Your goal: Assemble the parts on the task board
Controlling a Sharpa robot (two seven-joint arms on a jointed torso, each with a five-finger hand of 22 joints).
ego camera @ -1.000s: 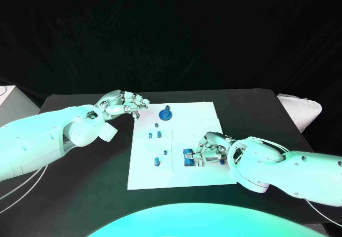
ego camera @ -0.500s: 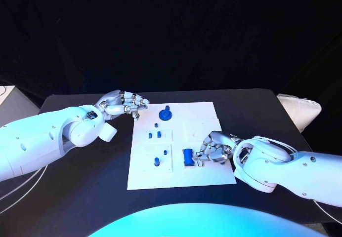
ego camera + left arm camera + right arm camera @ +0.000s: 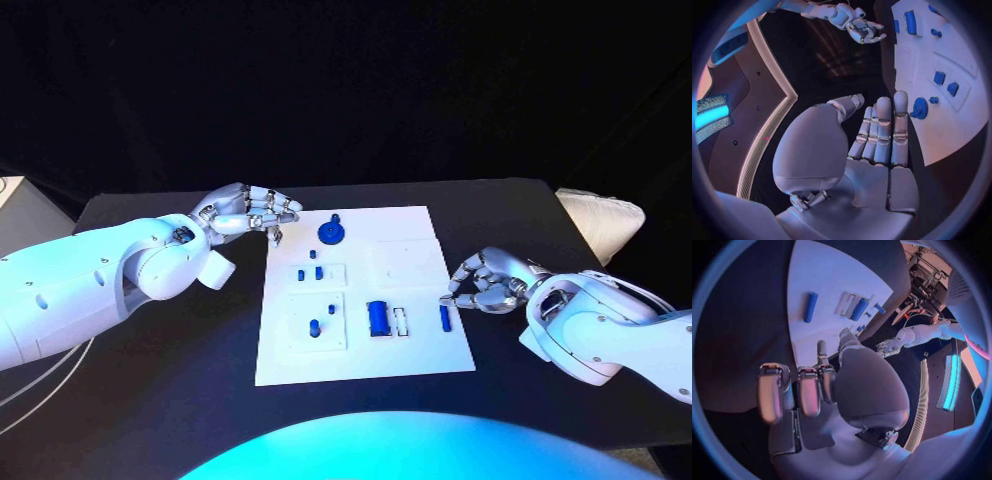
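Observation:
The white task board [image 3: 410,229] lies mid-table. On it are a round blue part [image 3: 333,233] at the far end, three small blue parts [image 3: 310,272] below it, and two more [image 3: 322,318] nearer me. A thick blue cylinder [image 3: 379,318] lies beside a pale bracket [image 3: 401,320] and a slim blue part [image 3: 444,317]. My right hand [image 3: 490,283] hovers just off the board's right edge, fingers curled in on nothing. My left hand [image 3: 248,212] sits by the board's far left corner, fingers together and bent, holding nothing. The right wrist view shows the slim part [image 3: 810,306] and the cylinder [image 3: 859,309].
A white bundle [image 3: 600,220] lies at the table's right edge and a white box [image 3: 20,203] stands off its left end. Bare black table [image 3: 173,380] surrounds the board. The left wrist view shows the round part [image 3: 919,107] and my right hand [image 3: 861,27].
My right hand has drawn back to the right, off the board, uncovering the blue cylinder, bracket and slim blue part it was over. The left hand has stayed put.

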